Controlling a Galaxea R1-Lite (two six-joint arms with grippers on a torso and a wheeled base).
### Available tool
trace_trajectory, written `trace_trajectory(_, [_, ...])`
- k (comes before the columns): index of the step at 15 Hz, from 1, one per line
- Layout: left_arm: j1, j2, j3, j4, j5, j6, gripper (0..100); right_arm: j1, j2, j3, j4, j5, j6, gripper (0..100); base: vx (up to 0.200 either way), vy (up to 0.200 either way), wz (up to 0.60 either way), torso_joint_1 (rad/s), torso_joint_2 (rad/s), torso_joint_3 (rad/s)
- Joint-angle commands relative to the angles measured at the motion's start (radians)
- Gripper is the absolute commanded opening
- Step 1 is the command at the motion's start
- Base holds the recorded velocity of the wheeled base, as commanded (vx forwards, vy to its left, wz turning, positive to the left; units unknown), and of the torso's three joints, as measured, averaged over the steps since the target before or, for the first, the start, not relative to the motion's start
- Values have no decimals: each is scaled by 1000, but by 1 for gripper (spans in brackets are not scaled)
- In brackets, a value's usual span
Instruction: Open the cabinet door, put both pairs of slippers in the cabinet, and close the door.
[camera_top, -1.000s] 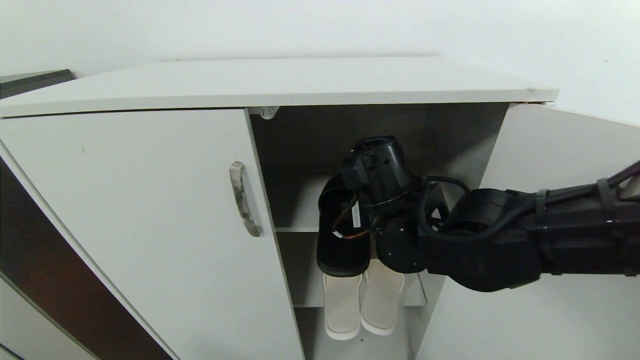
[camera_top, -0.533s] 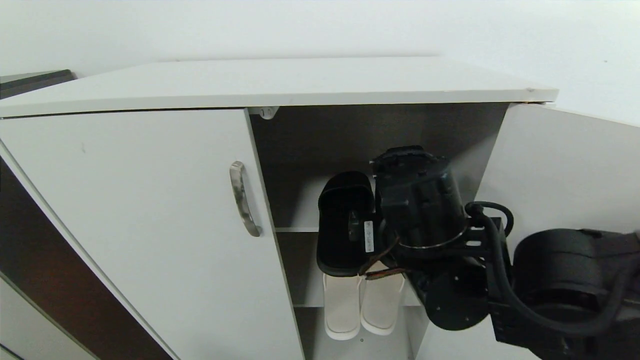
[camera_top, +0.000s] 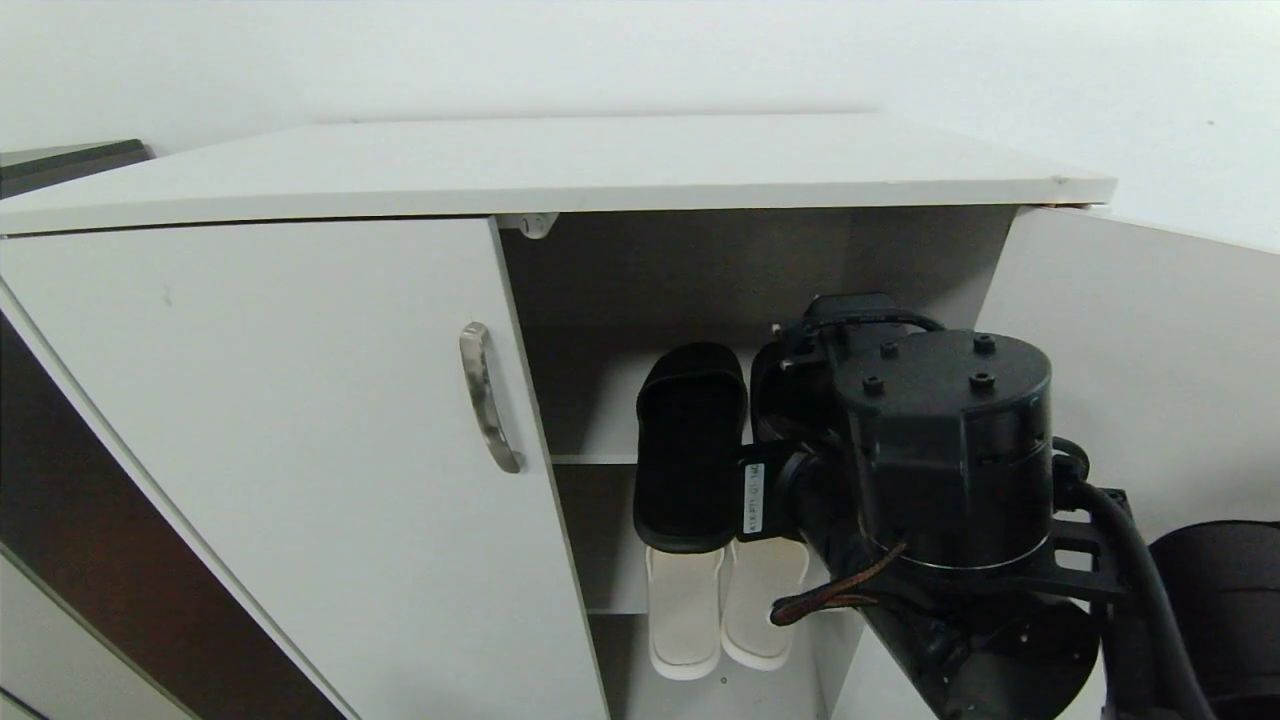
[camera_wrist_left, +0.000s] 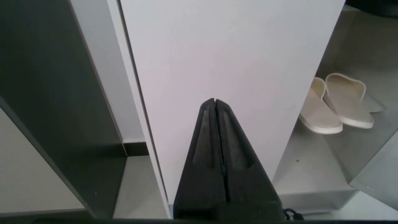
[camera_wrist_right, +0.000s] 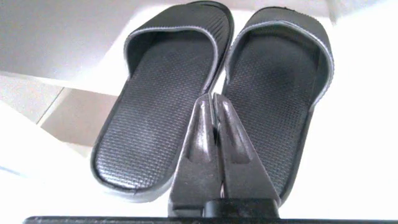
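The cabinet (camera_top: 560, 165) has its right door (camera_top: 1130, 340) swung open and its left door (camera_top: 280, 420) closed. A pair of black slippers (camera_top: 690, 440) (camera_wrist_right: 161, 118) lies side by side on the upper shelf (camera_top: 595, 458), heels jutting past its front edge. A pair of white slippers (camera_top: 725, 610) (camera_wrist_left: 336, 102) rests on the lower shelf. My right gripper (camera_wrist_right: 214, 99) is shut, its tips over the gap between the two black slippers; the right wrist blocks the right black slipper in the head view. My left gripper (camera_wrist_left: 214, 102) is shut, facing the closed left door (camera_wrist_left: 236, 56).
A metal handle (camera_top: 487, 400) sits on the left door near its inner edge. A dark piece of furniture (camera_top: 150, 600) stands to the left of the cabinet. A plain white wall is behind it.
The right arm has drawn back out of the cabinet towards the camera and turned at the wrist. Both pairs of slippers have stayed where they were.
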Motion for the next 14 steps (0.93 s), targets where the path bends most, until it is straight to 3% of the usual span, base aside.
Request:
trace_trajectory(1, [0,1,0,0,0,0,0,9,-1,1,-1,0,-2,0,0,0,0,0,0,0])
trace_trajectory(2, [0,1,0,0,0,0,0,10,2,1,-1,0,-2,0,0,0,0,0,0,0])
trace_trajectory(14, [0,1,0,0,0,-1,0,12,35,11,-2,-2,1,0,-200,0,0,3,2,0])
